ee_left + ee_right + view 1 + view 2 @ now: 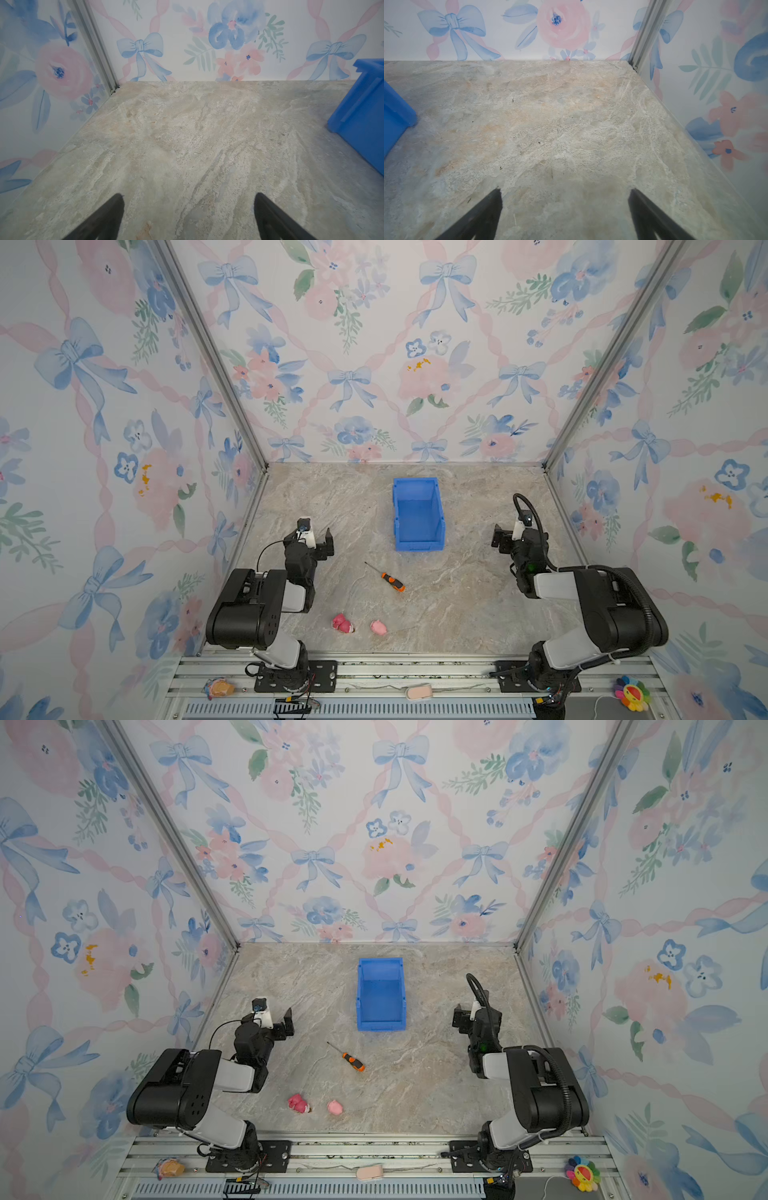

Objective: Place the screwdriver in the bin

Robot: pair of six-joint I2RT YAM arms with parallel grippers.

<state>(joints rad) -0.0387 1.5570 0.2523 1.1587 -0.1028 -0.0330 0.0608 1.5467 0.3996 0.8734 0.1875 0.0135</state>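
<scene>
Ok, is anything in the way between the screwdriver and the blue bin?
No, nothing I can see. The screwdriver lies on the table just in front of the blue bin, near its low front lip. A darker pink toy and a paler pink toy sit nearer the robot, off that path.

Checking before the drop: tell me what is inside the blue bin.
In both top views the bin shows only its bare blue floor and inner walls. The screwdriver lies outside, on the table. The strip behind its front lip is hidden.

Matt blue plastic bin (417, 526); marbled stone-look table (465, 605)
</scene>
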